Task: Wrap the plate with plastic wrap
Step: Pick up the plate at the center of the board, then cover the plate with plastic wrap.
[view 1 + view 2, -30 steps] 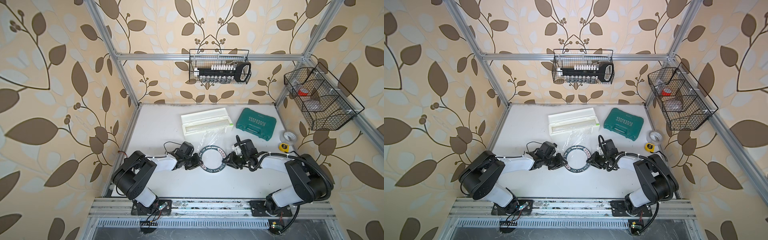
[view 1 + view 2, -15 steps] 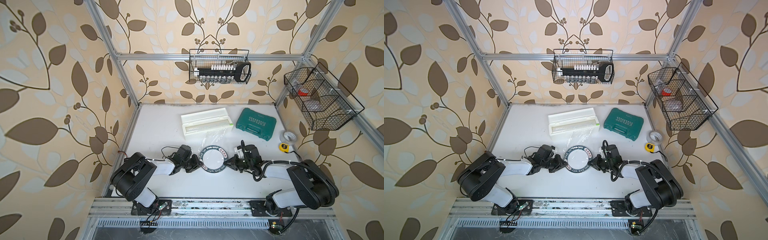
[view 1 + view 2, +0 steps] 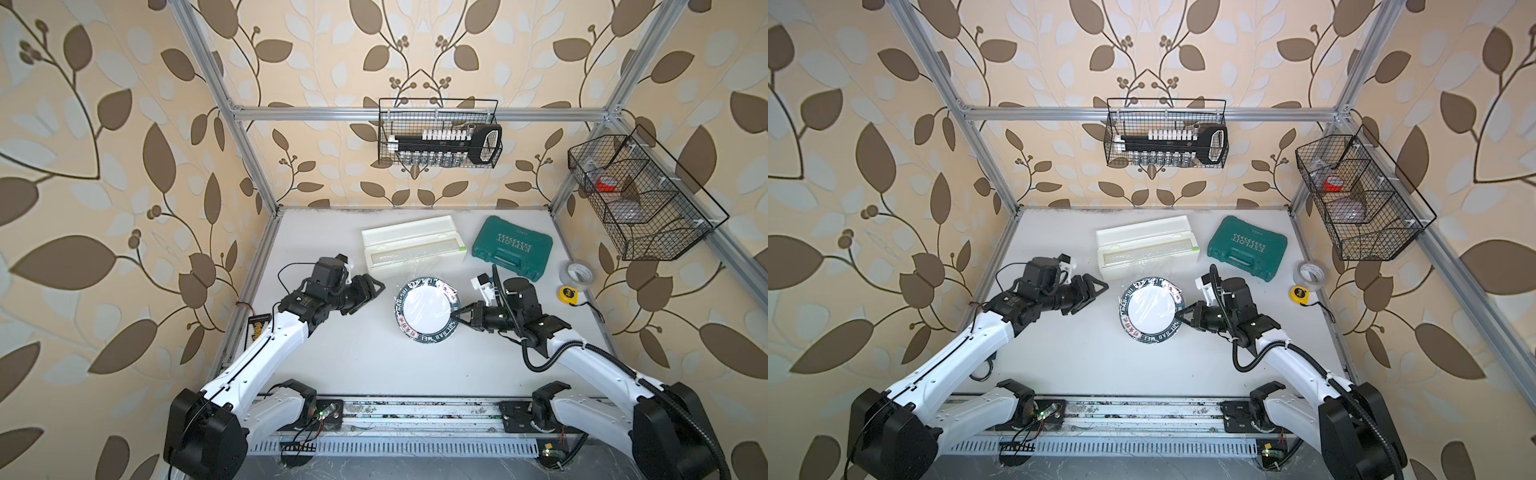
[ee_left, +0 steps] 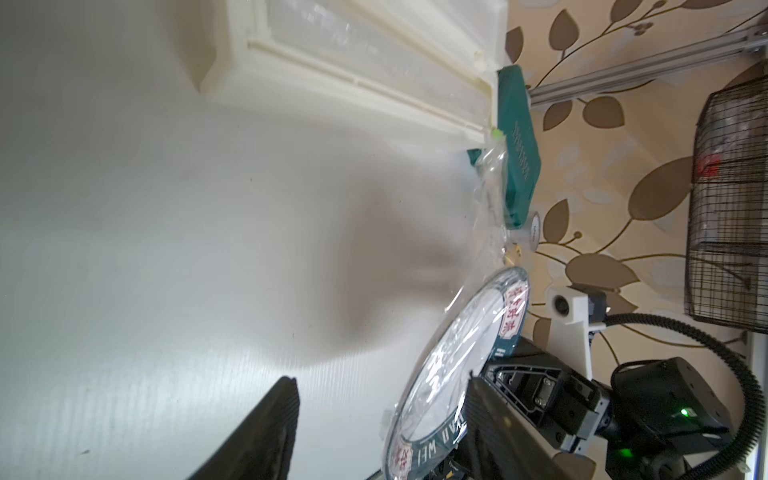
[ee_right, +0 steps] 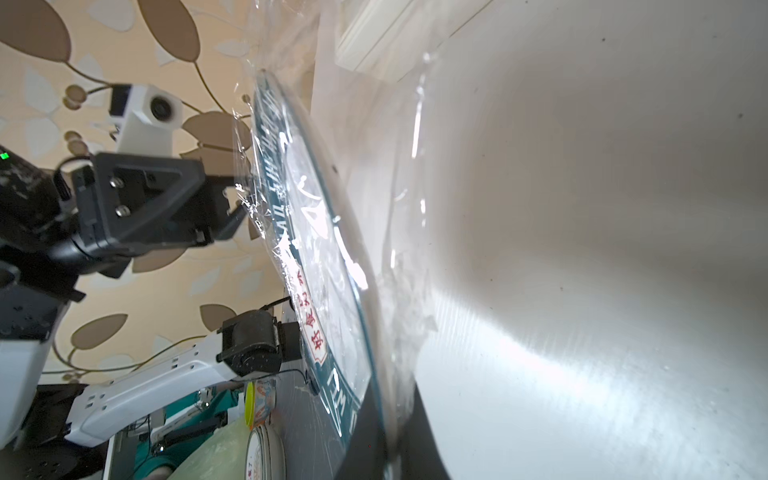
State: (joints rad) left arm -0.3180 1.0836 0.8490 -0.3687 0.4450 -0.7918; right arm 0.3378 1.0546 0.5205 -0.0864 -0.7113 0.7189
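Observation:
The plate, white with a dark lettered rim, is held tilted off the table near the middle. My right gripper is shut on its right rim, with film pinched in too. Plastic wrap lies crinkled over the plate's face and trails back to the white dispenser box. My left gripper stands open to the left of the plate, apart from it and holding nothing.
A green tool case lies right of the dispenser box. A clear tape roll and a yellow tape measure sit by the right wall. Wire baskets hang on the back wall and the right wall.
My left gripper has opened, let go of the plate's left rim and pulled back to the left. The right gripper closed on the right rim and now holds the plate alone.

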